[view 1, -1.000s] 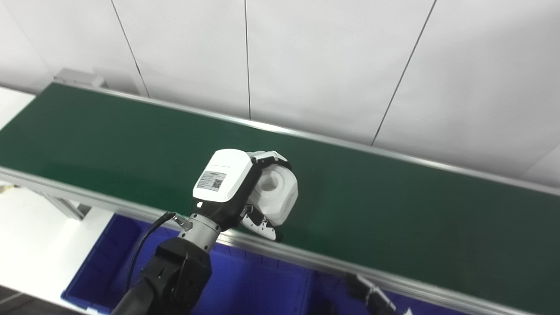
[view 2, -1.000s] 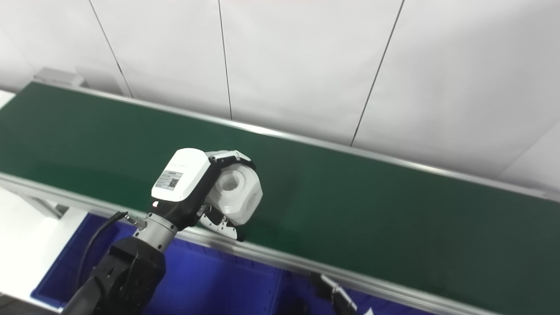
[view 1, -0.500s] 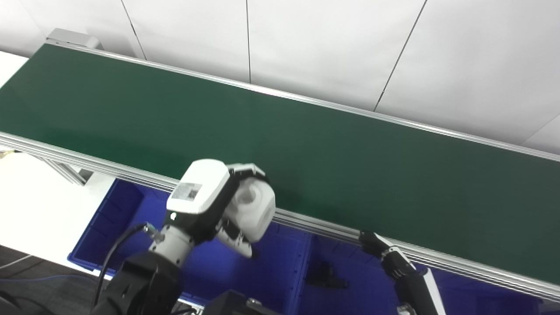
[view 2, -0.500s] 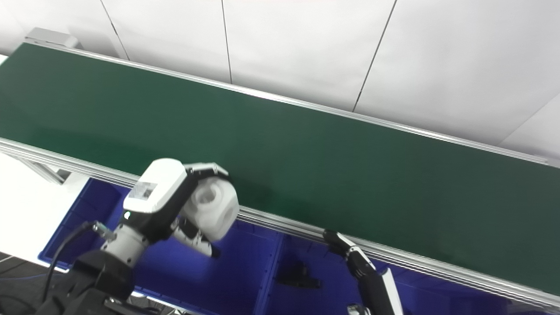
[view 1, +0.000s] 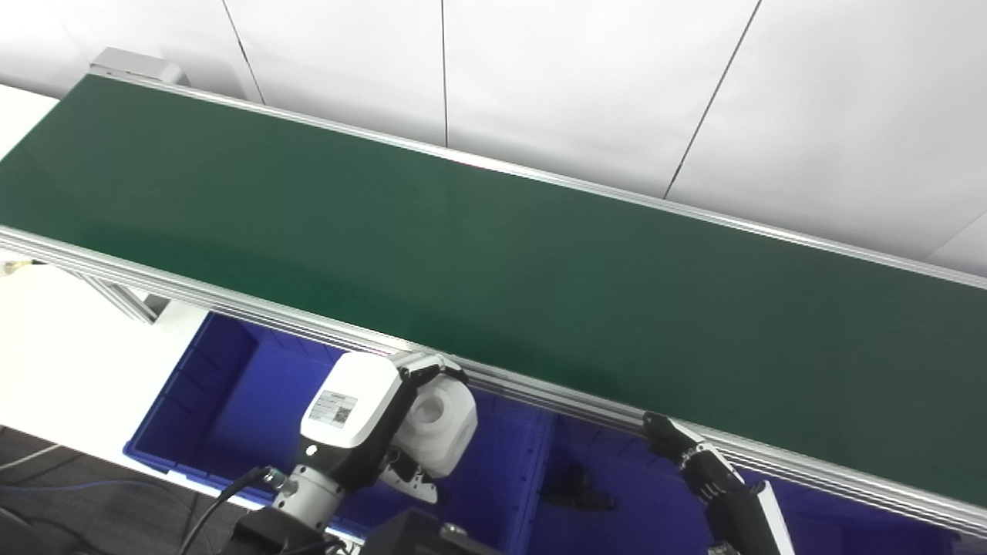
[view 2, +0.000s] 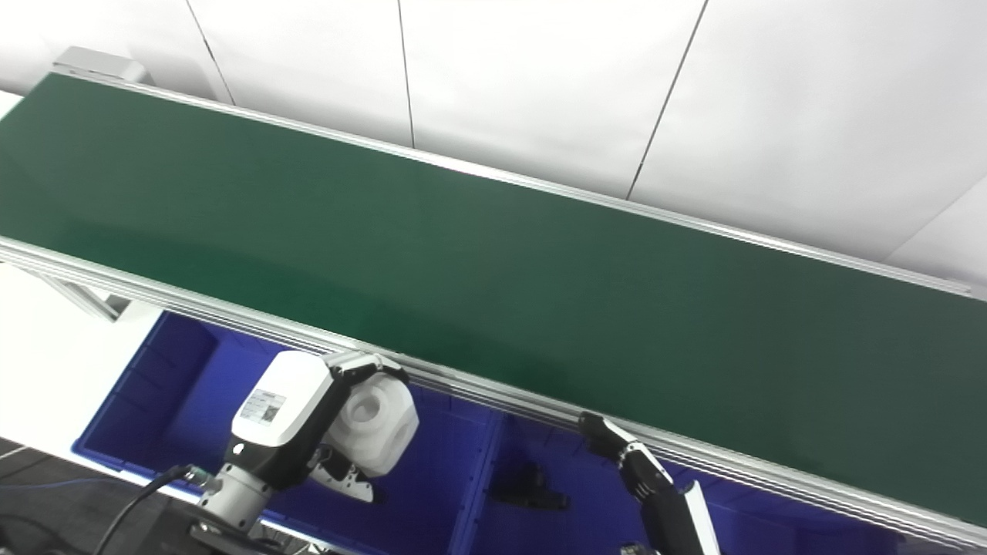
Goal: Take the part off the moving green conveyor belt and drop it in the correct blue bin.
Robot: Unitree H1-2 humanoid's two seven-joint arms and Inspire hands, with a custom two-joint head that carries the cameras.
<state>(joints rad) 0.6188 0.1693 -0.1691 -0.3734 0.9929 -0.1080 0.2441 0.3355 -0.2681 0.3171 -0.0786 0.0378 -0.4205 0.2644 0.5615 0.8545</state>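
Since a second ago, the left hand (view 1: 362, 420) has been drawn back off the green conveyor belt (view 1: 493, 254) and lowered, and it is now seen below the belt's near aluminium rail (view 1: 231, 304), over the left blue bin (view 1: 193, 401). The white part (view 1: 441, 416), a chunky block with a round bore in its upper face, is carried in that hand: the fingers (view 1: 432, 368) are curled over its top and the thumb is pressed beneath it, so the part is held clear of the bin floor. The belt surface is shown bare along its whole visible length.

The right hand (view 2: 632, 462) is seen low at the lower right, just under the near rail and above the right blue bin (view 2: 540, 455). Its dark fingers (view 2: 597, 430) are extended toward the rail and nothing is held in them; whether the fingertips touch the rail cannot be told from either view.

A small dark object (view 1: 574, 487) is seen lying on the floor of the right bin, close to the divider wall between the two bins; it is probably another part, though it is too dim to be made out. A white table (view 1: 69, 362) is visible to the left of the bins, and white wall panels (view 1: 586, 85) are seen behind the belt.
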